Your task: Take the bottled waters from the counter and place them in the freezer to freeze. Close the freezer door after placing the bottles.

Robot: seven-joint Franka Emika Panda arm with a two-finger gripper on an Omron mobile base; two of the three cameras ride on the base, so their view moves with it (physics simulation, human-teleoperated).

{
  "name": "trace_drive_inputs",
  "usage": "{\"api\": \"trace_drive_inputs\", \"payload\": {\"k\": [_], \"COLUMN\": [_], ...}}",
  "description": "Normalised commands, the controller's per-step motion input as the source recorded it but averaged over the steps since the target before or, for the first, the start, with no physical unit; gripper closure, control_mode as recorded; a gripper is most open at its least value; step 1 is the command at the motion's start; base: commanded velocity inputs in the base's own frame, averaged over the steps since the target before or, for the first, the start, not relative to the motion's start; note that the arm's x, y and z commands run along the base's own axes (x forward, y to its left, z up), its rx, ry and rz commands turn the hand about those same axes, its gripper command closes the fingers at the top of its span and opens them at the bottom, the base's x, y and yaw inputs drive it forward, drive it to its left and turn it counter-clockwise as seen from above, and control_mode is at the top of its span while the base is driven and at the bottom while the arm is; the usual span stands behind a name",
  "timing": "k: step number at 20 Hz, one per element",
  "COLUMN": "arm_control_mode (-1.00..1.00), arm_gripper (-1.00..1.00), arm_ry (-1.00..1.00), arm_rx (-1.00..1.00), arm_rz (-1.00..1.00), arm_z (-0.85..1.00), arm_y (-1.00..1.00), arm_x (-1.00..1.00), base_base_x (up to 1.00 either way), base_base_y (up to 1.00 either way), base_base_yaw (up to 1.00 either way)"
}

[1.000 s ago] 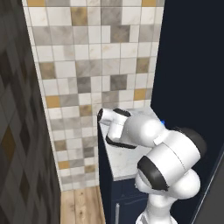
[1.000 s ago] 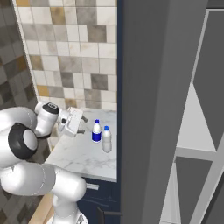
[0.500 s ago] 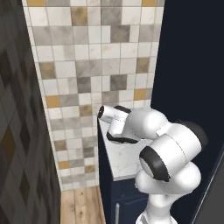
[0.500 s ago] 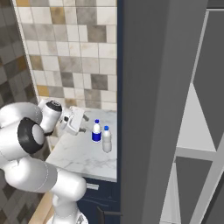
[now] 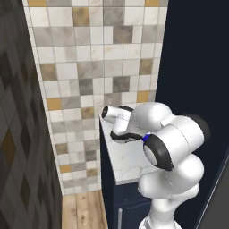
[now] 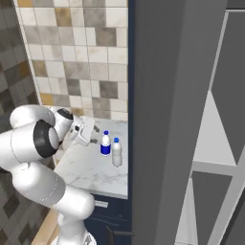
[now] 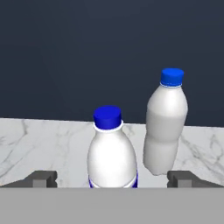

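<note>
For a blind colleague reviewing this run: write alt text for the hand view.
Two blue-capped water bottles stand upright on the white marble counter before a dark navy wall. The bottle with the dark-blue label sits nearest, centred between the open gripper's fingertips, not yet gripped. The plain whitish bottle stands to its right, farther back.

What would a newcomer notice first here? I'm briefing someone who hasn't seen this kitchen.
Two blue-capped water bottles stand upright on the marble counter: the dark-blue-labelled bottle and the plain whitish bottle beside it. The open gripper points at the labelled one, its fingertips either side of it. To the right stands the tall dark grey freezer.
</note>
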Motion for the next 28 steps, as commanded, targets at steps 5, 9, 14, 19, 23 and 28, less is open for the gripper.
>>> {"api": "trace_drive_inputs", "payload": {"k": [5, 9, 14, 19, 23, 28], "arm_control_mode": [-1.0, -1.0, -1.0, -1.0, -1.0, -1.0], "arm_gripper": [-1.0, -1.0, -1.0, -1.0, -1.0, -1.0], "arm_ry": [0.0, 0.02, 0.03, 0.03, 0.05, 0.03], "arm_rx": [0.02, 0.0, 0.0, 0.0, 0.0, 0.0], "arm_rz": [0.0, -0.01, -0.02, 0.0, 0.0, -0.01], "arm_z": [-0.16, -0.15, -0.17, -0.17, -0.13, -0.08], "arm_y": [0.0, 0.0, 0.0, 0.0, -0.02, -0.1], "arm_x": [0.15, -0.11, -0.11, 0.0, 0.0, 0.0], "base_base_x": [0.0, 0.0, 0.0, 0.0, 0.0, 0.0], "base_base_y": [0.0, 0.0, 0.0, 0.0, 0.0, 0.0], "base_base_yaw": [0.0, 0.0, 0.0, 0.0, 0.0, 0.0]}}
